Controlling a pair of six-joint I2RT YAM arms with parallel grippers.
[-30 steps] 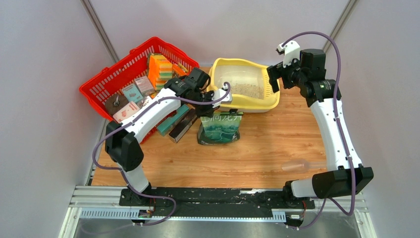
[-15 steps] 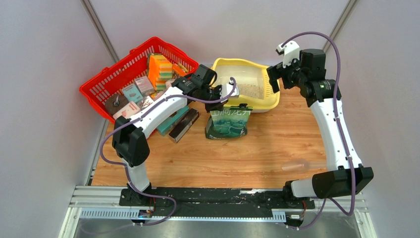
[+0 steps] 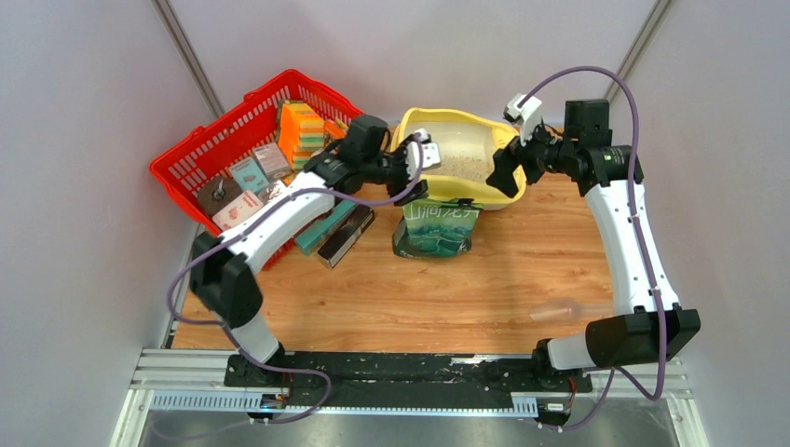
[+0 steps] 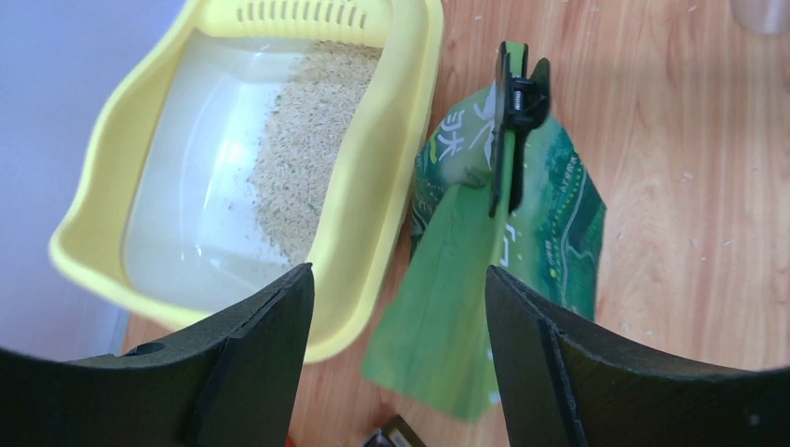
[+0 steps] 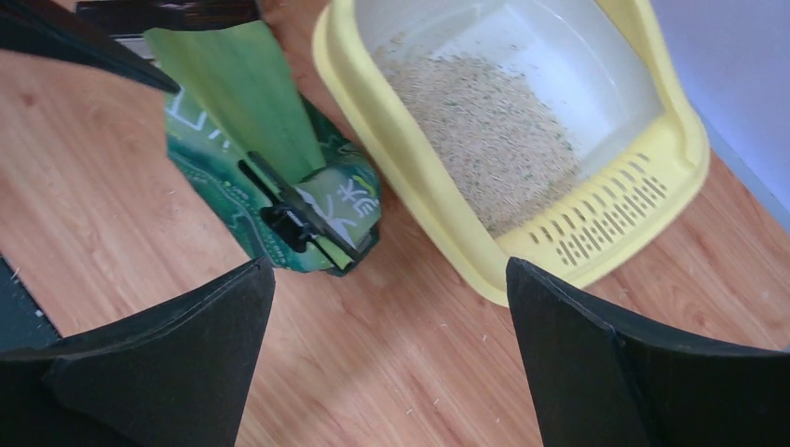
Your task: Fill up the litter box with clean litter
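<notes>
The pale yellow litter box [image 3: 407,140] sits at the back of the table, with clean litter [image 3: 463,168] spread over part of its white basin. The litter [image 4: 307,154] and the yellow rim [image 4: 396,186] also fill the left wrist view. A green bag [image 3: 436,228], closed with a black clip [image 4: 515,93], stands just in front of the box. My left gripper [image 3: 415,182] hovers open above the bag's top and the box's near rim. The bag's flap [image 4: 447,289] shows between its fingers, unpinched. My right gripper [image 5: 388,265] is open over the box's perforated end [image 5: 606,219].
A red mesh basket [image 3: 207,140] holding boxes and sponges stands at the back left. Two long boxes [image 3: 335,233] lie between it and the bag. A clear cup [image 3: 556,309] lies on the wood at the front right.
My left gripper has opened and let go of the bag, which now stands in front of the box. The right gripper has swung left and down toward the box's right end.
</notes>
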